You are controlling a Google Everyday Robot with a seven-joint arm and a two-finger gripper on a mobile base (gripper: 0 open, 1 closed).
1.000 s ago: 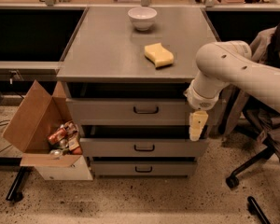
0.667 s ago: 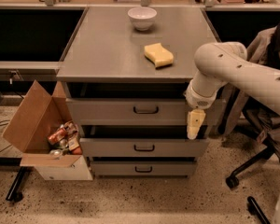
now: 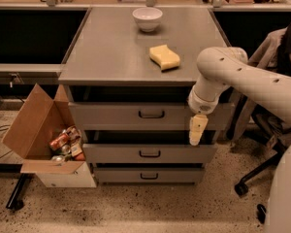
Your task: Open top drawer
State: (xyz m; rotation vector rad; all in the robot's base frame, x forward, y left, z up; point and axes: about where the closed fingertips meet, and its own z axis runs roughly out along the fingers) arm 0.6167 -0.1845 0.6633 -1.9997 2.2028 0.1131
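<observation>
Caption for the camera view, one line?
Gripper hangs at the right end of the top drawer, clear of its handle; sponge and bowl on the cabinet.

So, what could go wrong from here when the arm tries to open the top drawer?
The gripper hangs right of the handle of the top drawer, near the drawer's lower edge, so it may miss the handle or hook the middle drawer instead. The arm passes close to the office chair on the right; pulling back might bump it.
</observation>
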